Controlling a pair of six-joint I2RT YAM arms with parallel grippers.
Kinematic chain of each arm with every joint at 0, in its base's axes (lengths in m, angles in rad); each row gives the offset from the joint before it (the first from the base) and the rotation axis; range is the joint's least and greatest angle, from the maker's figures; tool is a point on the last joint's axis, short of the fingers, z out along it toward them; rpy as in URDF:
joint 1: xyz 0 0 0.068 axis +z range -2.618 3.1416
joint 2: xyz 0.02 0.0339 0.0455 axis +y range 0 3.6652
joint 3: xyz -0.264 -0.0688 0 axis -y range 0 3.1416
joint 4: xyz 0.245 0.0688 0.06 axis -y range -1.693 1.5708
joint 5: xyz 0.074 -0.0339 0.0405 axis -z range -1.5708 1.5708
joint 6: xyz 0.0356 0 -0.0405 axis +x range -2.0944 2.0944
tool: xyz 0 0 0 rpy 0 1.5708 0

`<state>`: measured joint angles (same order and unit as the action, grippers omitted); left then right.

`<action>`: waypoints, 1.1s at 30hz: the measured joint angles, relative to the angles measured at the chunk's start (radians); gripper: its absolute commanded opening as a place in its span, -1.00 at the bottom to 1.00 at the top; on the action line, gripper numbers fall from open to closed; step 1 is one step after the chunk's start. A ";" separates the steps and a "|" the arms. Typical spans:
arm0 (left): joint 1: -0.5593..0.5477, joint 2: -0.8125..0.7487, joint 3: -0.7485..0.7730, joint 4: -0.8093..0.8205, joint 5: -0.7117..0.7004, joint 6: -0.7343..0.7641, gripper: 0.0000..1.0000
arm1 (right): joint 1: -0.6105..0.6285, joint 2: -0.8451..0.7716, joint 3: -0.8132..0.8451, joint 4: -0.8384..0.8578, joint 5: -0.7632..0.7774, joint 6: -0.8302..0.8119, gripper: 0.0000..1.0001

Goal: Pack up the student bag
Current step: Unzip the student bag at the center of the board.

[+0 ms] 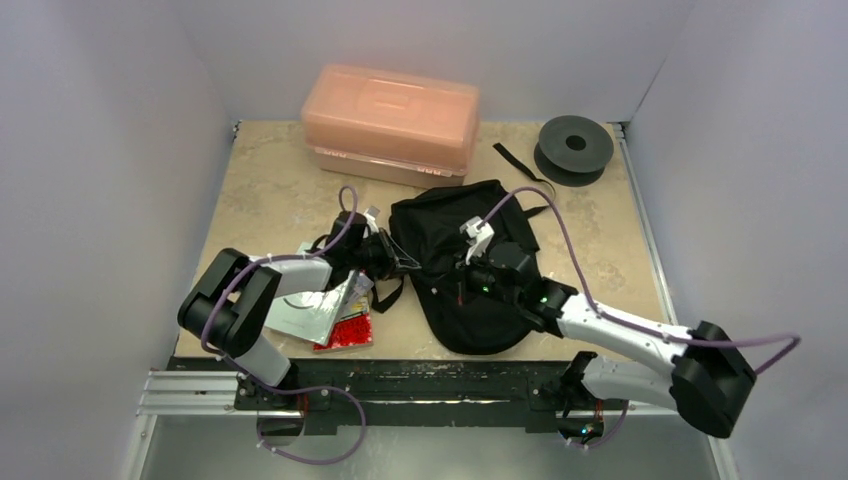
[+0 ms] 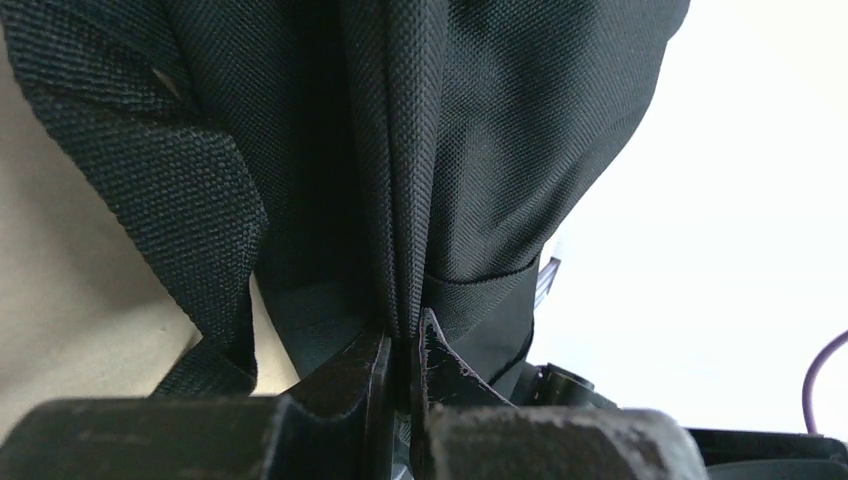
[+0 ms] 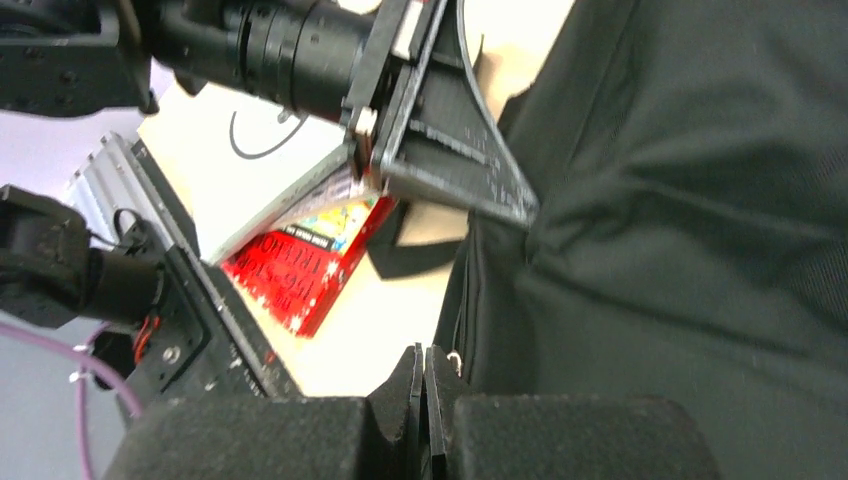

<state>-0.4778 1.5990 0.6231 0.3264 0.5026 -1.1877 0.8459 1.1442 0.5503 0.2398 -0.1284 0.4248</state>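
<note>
Student bag (image 1: 445, 225) lies crumpled mid-table, in front of the orange box (image 1: 390, 120). I have the left gripper (image 2: 405, 345) on its left side, jaws pinched almost together on a fold of the black fabric (the fold runs straight up from between the fingers). The right gripper (image 3: 422, 365) sits over the bag's middle, jaws clamped fully together at a fabric edge; I can't tell if anything is caught. The red book (image 1: 345, 330) and white packet (image 1: 300, 305) lie left of the bag.

Tabletop (image 1: 600, 250) right of the student bag (image 1: 430, 225) seems passable; orange box (image 1: 390, 120) blocks behind it.
</note>
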 measured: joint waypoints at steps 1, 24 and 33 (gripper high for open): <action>0.005 0.000 0.006 -0.012 -0.006 0.005 -1.00 | 0.000 -0.040 0.000 -0.060 -0.002 0.013 -1.00; 0.085 -0.198 0.057 -0.240 -0.029 0.256 0.21 | 0.006 -0.570 -0.062 -0.538 0.251 0.282 -1.00; -0.221 -0.546 0.149 -0.428 -0.290 0.584 0.03 | 0.006 -0.497 -0.062 -0.475 0.268 0.272 -1.00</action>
<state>-0.6987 1.0534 0.7719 -0.1017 0.2123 -0.6033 0.8524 0.6468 0.4885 -0.2352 0.1394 0.6964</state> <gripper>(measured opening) 0.566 0.005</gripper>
